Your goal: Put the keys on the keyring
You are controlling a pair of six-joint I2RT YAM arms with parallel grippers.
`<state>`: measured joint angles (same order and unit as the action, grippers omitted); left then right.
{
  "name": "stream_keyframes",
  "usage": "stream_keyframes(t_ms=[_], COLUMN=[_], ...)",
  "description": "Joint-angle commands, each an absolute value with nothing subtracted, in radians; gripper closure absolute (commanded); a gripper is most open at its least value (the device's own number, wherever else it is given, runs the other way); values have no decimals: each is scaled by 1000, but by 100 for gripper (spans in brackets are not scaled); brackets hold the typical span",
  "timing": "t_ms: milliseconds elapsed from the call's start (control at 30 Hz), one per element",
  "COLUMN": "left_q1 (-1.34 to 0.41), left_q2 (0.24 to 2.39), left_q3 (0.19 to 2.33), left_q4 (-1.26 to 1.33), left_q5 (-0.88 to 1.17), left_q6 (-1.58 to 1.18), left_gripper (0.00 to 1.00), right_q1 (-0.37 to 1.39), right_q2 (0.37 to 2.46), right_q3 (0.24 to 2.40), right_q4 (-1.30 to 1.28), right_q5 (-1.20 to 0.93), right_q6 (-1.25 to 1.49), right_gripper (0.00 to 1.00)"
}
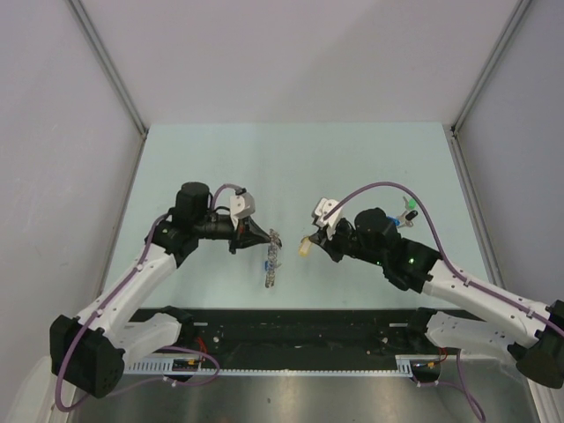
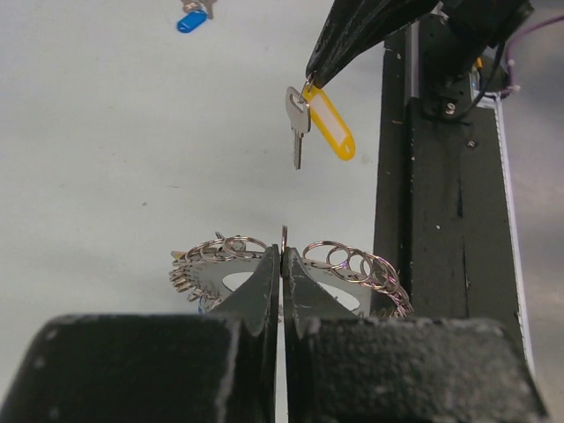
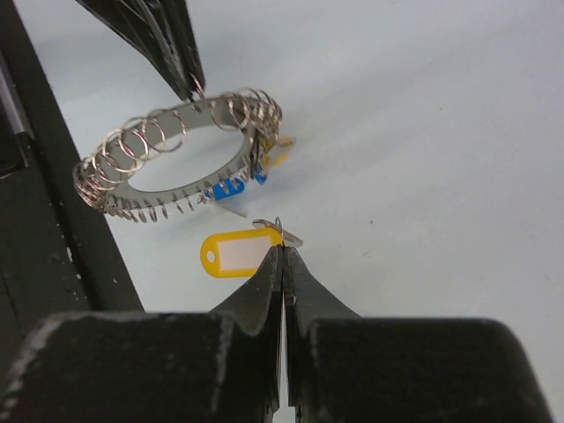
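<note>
The left gripper (image 1: pixel 270 238) is closed on the edge of the keyring (image 1: pixel 271 264) and holds it near the middle of the table (image 1: pixel 220 159). The right gripper (image 1: pixel 311 240) is closed too and holds the yellow key (image 1: pixel 305 249) just beside the ring, not touching it. A green key (image 1: pixel 410 208) lies on the table behind the right arm. In the left wrist view, the left gripper (image 2: pixel 283 256) has its fingers pressed together on a thin part of the keyring (image 2: pixel 352 264), with many small wire loops on both sides. Beyond it the right gripper (image 2: pixel 319 69) holds the yellow key (image 2: pixel 300 123) with the blade pointing down, and a blue key (image 2: pixel 191 18) lies on the table farther away. In the right wrist view, the right gripper (image 3: pixel 284 251) pinches the small loop of the yellow key (image 3: pixel 233 254). The keyring (image 3: pixel 220 116) hangs from the left gripper (image 3: pixel 192 86), with a blue tag (image 3: pixel 229 189) on it.
</note>
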<state>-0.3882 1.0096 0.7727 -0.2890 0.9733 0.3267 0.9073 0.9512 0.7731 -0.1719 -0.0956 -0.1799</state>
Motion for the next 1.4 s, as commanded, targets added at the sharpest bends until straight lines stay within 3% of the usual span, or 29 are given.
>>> stream_keyframes(t_ms=[0,367,1367], left_q1=[-425,-469,-485], left_q2=[1020,1040,1037], left_q3=[827,828,824], left_q4=[-325,-339,-328], left_q5=[1066,1074,1071], left_q6=[423,459,465], left_gripper=[100,100,100], right_q1=[965,1055,1077], right_q2=[986,1089,1175], right_q3=[868,968,1006], right_q4=[-236,-267,-250], right_q5=[-94,-113,-103], right_q6=[-284,-394,-411], right_gripper=[100,100,100])
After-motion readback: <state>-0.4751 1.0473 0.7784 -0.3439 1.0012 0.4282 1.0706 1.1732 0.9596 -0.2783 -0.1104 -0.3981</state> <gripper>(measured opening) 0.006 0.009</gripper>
